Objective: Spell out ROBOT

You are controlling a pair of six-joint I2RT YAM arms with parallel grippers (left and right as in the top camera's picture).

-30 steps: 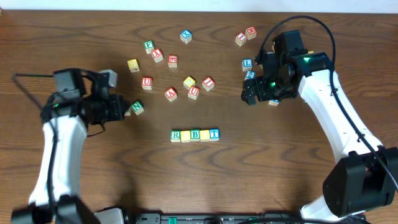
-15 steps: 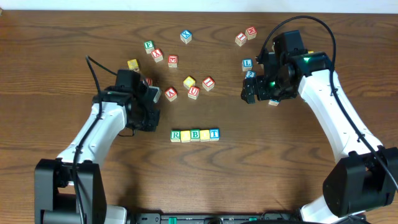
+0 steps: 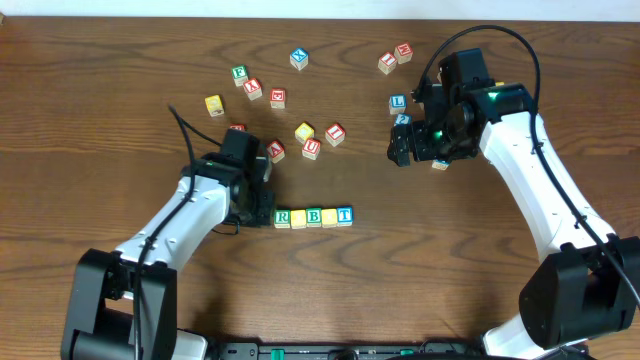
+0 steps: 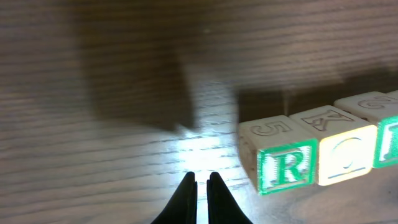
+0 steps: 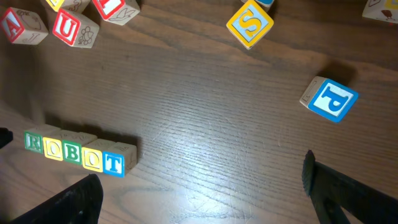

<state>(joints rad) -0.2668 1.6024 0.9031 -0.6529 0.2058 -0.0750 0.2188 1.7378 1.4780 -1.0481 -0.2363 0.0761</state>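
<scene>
R cube (image 4: 287,169) grn | T cube (image 3: 345,215) blue | table (image 3: 450,260) brn woodgrain

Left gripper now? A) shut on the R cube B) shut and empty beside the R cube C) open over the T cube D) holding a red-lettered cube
B: the left wrist view shows the left gripper with fingertips together and nothing between them, next to the R cube.

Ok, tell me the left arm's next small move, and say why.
Probably move the left gripper right, toward the R cube. In the right wrist view the row already reads ROBOT, with its cubes side by side. The shut fingers sit low beside the row's R end and seem just apart from it, so a small sideways push could snug the line up.
</scene>
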